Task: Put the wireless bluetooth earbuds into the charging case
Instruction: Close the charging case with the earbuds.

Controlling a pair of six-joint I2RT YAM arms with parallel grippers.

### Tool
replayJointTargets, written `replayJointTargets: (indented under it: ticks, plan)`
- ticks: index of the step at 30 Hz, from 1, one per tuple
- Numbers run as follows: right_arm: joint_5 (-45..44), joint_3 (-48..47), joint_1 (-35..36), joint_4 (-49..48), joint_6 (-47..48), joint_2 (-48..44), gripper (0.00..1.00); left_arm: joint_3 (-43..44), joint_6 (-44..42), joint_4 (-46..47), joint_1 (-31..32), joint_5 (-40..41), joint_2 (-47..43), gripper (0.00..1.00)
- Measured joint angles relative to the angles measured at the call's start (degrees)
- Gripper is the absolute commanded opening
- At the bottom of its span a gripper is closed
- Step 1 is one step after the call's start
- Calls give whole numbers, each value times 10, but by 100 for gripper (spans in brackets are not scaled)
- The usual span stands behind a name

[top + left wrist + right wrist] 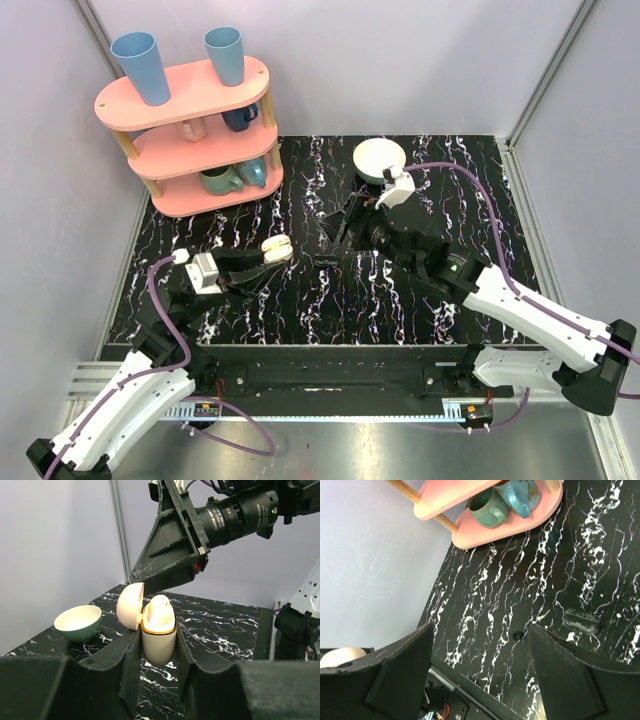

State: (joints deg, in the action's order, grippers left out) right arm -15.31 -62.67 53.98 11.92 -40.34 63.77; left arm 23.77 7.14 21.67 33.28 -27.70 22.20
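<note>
1. From the top camera, we see the left gripper (pixel 272 252) reaching over the marbled table (pixel 420 300) with the charging case (pixel 280 245) pinched between its fingers. We take it that the case is held off the surface so the other arm can work into it. The right gripper (pixel 333 243) hovers just beside the case, fingers pointing toward it. The white bowl (pixel 380 158) sits well behind.

2. In the left wrist view, both fingers (pixel 131 660) press against the case's sides, holding it upright with the lid swung open. A whitish earbud (pixel 160 611) is seated in the mouth. Whether a second one lies beside it, we cannot tell. The right gripper hangs just above the open lid.

3. In the right wrist view, the right gripper's fingers stand wide apart with nothing between them, only table below. A small dark object (pixel 581 620) lies there. The case edge peeks in at the lower left.
</note>
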Motion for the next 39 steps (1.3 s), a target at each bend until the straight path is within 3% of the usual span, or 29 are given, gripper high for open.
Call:
replayJointTargets:
  ticks: [9, 20, 39]
  plan:
    - [21, -65, 0, -2, 40, 68, 84, -15, 21, 15, 0, -18, 15, 0]
    - [80, -80, 0, -27, 44, 110, 83, -15, 28, 26, 0, -44, 68, 0]
    - [146, 13, -1, -116, 19, 69, 81, -15, 39, 50, 5, -36, 68, 0]
